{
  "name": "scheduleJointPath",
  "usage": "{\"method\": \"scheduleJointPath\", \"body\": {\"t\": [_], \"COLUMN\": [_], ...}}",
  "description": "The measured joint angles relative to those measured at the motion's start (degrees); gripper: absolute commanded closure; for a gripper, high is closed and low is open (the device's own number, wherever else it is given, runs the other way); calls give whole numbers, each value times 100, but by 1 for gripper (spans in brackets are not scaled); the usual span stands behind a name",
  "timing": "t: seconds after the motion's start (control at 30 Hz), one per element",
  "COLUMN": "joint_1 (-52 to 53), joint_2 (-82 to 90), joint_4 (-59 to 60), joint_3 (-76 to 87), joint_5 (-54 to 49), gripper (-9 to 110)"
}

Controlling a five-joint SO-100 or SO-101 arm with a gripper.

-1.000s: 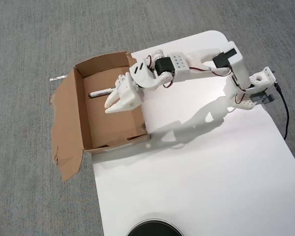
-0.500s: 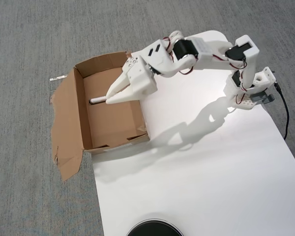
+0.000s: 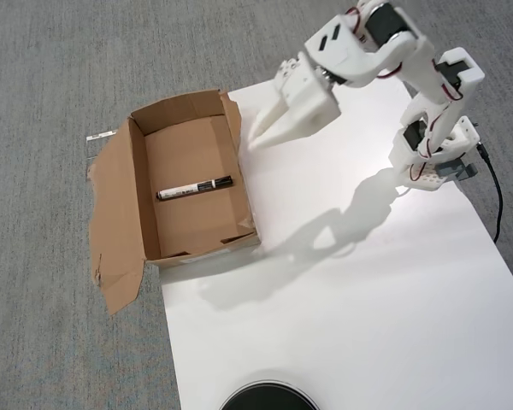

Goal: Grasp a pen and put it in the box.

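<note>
The white pen (image 3: 195,188) with a black cap lies flat on the floor of the brown cardboard box (image 3: 141,184), near its middle, cap end toward the right. The box sits at the left edge of the white sheet, with a torn flap folded out to its left. My white gripper (image 3: 261,137) hangs to the right of the box's upper right corner, above the white sheet, with its fingers pointing down and left. It holds nothing. The fingers look close together, but the gap between them does not show clearly.
A white sheet (image 3: 368,299) covers the right part of the grey carpet (image 3: 51,68). The arm's base (image 3: 436,158) stands at the upper right with a black cable (image 3: 494,196) beside it. A dark round object (image 3: 269,399) shows at the bottom edge.
</note>
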Motion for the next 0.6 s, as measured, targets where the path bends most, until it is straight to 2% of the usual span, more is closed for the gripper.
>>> {"method": "scheduleJointPath", "body": {"t": [0.23,0.37,0.6], "joint_1": [-9,-18,-26], "joint_2": [510,650,1266], "joint_4": [1573,1872,2153], "joint_3": [0,0,299], "joint_5": [624,765,1635], "gripper": [101,101,101]}}
